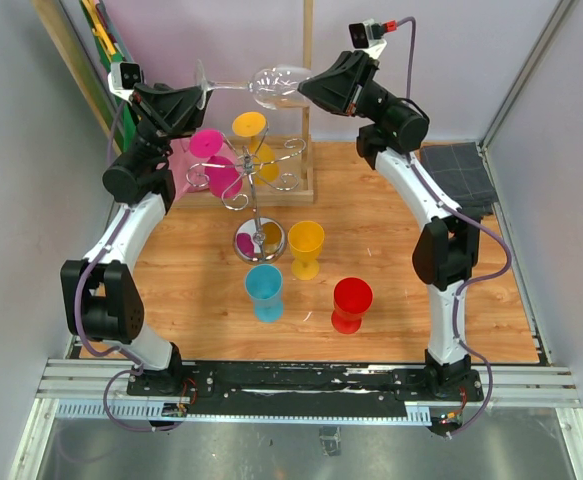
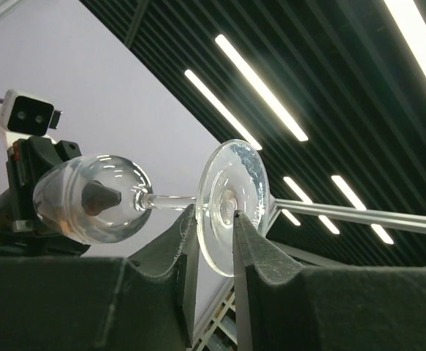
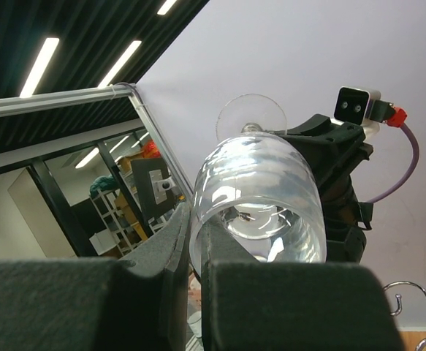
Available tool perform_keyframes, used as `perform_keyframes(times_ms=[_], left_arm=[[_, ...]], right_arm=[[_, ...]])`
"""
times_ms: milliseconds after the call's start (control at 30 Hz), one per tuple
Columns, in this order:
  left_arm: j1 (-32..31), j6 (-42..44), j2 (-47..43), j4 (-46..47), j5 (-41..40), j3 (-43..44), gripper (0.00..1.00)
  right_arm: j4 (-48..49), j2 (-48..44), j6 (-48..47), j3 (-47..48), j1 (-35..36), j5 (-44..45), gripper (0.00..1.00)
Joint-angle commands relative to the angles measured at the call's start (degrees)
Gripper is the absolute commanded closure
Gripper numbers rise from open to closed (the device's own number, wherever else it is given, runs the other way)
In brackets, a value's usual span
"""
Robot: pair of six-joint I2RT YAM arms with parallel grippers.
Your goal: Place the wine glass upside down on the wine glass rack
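A clear wine glass [image 1: 276, 85] hangs level, high above the back of the table, between both grippers. My right gripper [image 1: 308, 90] is shut on the bowl's rim [image 3: 264, 197], with one finger inside the bowl and one outside. My left gripper [image 1: 197, 96] stands round the foot [image 2: 231, 183]. One finger touches the foot's underside and the other sits against its stem side [image 2: 214, 216]. The silver wire wine glass rack [image 1: 256, 195] stands below, its round base at mid-table.
Pink [image 1: 211, 150] and yellow [image 1: 251, 128] cups sit at the rack's arms. Yellow [image 1: 306, 245], blue [image 1: 264, 290] and red [image 1: 351, 303] goblets stand in front. A wooden frame [image 1: 308, 110] rises behind, and a grey cloth [image 1: 456, 170] lies at the right.
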Motion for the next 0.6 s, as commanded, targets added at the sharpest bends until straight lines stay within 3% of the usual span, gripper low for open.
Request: perform_keyframes(times_ms=[0, 33, 200, 333, 367, 400, 500, 567], left_arm=[[-0.2, -13.4, -1.8, 12.4, 0.5, -0.2, 0.86], [-0.2, -13.4, -1.8, 12.5, 0.5, -0.2, 0.91], [-0.2, -13.3, -1.5, 12.3, 0.7, 0.2, 0.99], [-0.2, -13.1, -1.3, 12.2, 1.0, 1.3, 1.00], [-0.2, -13.0, -1.3, 12.2, 1.0, 1.4, 1.00], [-0.2, -12.9, -1.3, 12.4, 1.0, 1.6, 1.00], [-0.2, -12.9, -1.3, 12.5, 1.2, 2.5, 1.00], [-0.2, -12.8, -1.4, 12.5, 1.3, 3.0, 1.00]], right_arm=[[2.7, 0.3, 0.8, 3.4, -0.7, 0.4, 0.99], [2.9, 0.4, 0.9, 3.3, -0.7, 0.5, 0.99], [3.3, 0.6, 1.3, 3.7, -0.8, 0.2, 0.98], [3.7, 0.8, 1.5, 4.0, -0.8, -0.1, 0.92], [3.8, 0.8, 1.5, 3.9, -0.8, -0.1, 0.89], [3.8, 0.9, 1.5, 3.9, -0.9, 0.0, 0.78], [3.8, 1.0, 1.4, 3.5, -1.2, 0.2, 0.73], [3.8, 0.8, 1.1, 2.9, -1.3, 0.4, 0.62]])
